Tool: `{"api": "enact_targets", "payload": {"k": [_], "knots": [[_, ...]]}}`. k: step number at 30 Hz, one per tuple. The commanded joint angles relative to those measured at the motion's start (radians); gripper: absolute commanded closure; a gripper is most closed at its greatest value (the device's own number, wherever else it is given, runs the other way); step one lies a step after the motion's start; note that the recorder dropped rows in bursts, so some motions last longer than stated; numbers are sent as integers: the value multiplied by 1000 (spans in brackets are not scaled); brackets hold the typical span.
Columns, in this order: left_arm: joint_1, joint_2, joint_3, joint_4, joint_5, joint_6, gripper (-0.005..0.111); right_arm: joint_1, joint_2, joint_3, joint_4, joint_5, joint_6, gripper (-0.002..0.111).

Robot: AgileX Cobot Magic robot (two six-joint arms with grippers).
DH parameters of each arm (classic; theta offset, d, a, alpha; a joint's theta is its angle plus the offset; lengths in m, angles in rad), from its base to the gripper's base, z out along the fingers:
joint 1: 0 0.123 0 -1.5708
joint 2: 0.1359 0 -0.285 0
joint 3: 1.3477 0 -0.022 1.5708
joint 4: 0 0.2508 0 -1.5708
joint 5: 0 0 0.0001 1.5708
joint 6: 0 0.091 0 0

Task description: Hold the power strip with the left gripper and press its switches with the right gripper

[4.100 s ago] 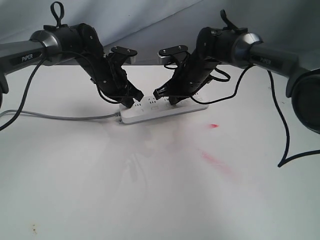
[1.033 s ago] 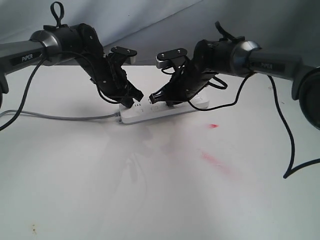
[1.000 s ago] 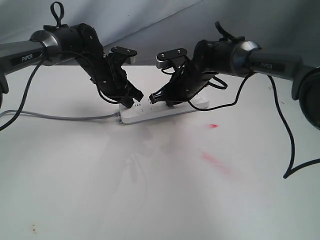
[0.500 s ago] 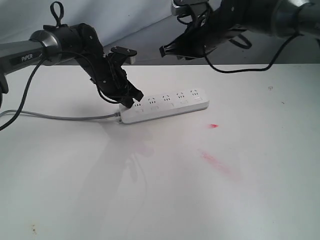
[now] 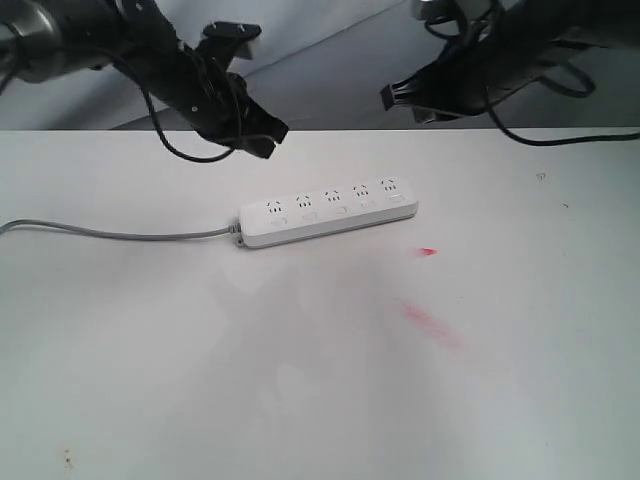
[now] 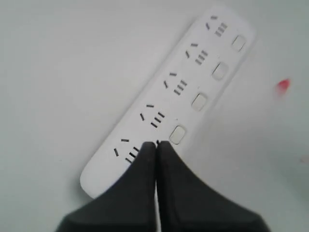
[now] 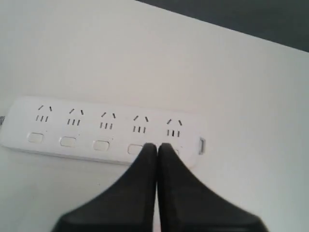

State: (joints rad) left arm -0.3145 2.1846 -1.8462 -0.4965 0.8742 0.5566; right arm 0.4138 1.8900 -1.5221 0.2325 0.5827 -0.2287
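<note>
The white power strip (image 5: pixel 327 211) lies flat on the white table, its grey cord (image 5: pixel 110 233) running off to the left. Its small white switches (image 5: pixel 311 215) sit in a row below the socket groups; the left wrist view shows the power strip (image 6: pixel 178 92) and switches (image 6: pixel 199 101), the right wrist view the power strip (image 7: pixel 104 128) and switches (image 7: pixel 68 141). My left gripper (image 5: pixel 268 141) hangs shut in the air above and behind the strip's left end, touching nothing; its tips (image 6: pixel 156 143) meet. My right gripper (image 5: pixel 392 98) is also shut and raised high at the back right, with tips (image 7: pixel 157 145) together.
Red marks (image 5: pixel 428 252) and a red smear (image 5: pixel 432 325) stain the table to the right of and in front of the strip. A grey backdrop (image 5: pixel 320 60) rises behind the table's far edge.
Both grippers have lifted off the power strip. The right rose first and drew back to the right; the left then came away from the strip's left end and rose.
</note>
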Motion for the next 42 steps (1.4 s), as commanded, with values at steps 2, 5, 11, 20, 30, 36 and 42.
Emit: {"api": "enact_targets", "payload": {"k": [2, 5, 11, 20, 30, 36, 42], "knots": [[-3, -213, 239, -18, -114, 47, 107, -51, -212, 198, 30, -53, 6, 108], [-3, -339, 399, -21, -224, 47, 107, -55, -348, 307, 33, -64, 6, 108], [-3, -631, 715, -86, -456, 47, 107, -55, -638, 544, 56, -168, 48, 108], [-3, -1120, 1107, -122, -744, 47, 107, -55, -1048, 870, 93, -375, 81, 108], [-3, -1549, 1499, -122, -979, -55, 107, -55, -1333, 1162, 64, -535, 66, 108], [-3, -1733, 1667, -124, -1059, -109, 107, -55, -1434, 1345, 71, -603, 78, 108], [-3, -1859, 1795, -124, -1146, -150, 107, -55, -1522, 1522, 76, -766, 78, 108]]}}
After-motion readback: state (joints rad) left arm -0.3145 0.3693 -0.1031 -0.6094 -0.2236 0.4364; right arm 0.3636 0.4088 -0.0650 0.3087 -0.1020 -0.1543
